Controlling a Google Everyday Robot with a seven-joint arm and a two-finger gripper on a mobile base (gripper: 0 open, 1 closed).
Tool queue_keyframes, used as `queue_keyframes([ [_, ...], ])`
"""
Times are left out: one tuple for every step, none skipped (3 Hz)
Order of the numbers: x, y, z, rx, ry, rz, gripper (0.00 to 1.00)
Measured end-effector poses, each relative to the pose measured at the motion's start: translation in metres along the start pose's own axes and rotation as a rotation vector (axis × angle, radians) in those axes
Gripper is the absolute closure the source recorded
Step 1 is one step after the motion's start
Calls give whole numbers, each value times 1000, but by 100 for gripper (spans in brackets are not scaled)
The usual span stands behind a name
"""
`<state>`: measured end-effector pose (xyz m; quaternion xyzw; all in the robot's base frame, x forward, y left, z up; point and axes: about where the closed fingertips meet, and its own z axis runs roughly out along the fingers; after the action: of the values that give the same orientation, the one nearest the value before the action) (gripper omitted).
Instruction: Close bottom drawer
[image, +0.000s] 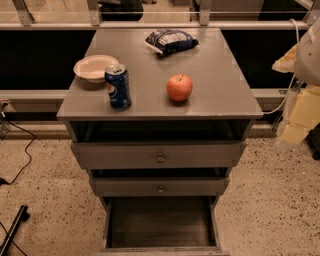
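The bottom drawer (160, 222), down and to the left of the claw (291, 129), stands pulled far out of the grey cabinet (220, 85). Only its dark wood-grain bottom shows inside. The claw is a pale, blurred shape at the right edge, level with the cabinet's side and apart from it; whether it is wide or narrow I cannot tell. To its left the top drawer (125, 156) and the middle drawer (125, 187) stick out slightly. Up and left of the claw, on the cabinet, stand a white bowl (95, 68), a blue can (118, 87) just beside it, an apple (179, 87) and a dark bag (171, 41). Speckled floor (265, 200) lies between claw and bottom drawer.
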<state>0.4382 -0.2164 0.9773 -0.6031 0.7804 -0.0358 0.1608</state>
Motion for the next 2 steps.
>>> queue_keyframes([
  [0, 0, 0, 0, 0, 0, 0],
  [12, 13, 34, -38, -26, 2, 0],
])
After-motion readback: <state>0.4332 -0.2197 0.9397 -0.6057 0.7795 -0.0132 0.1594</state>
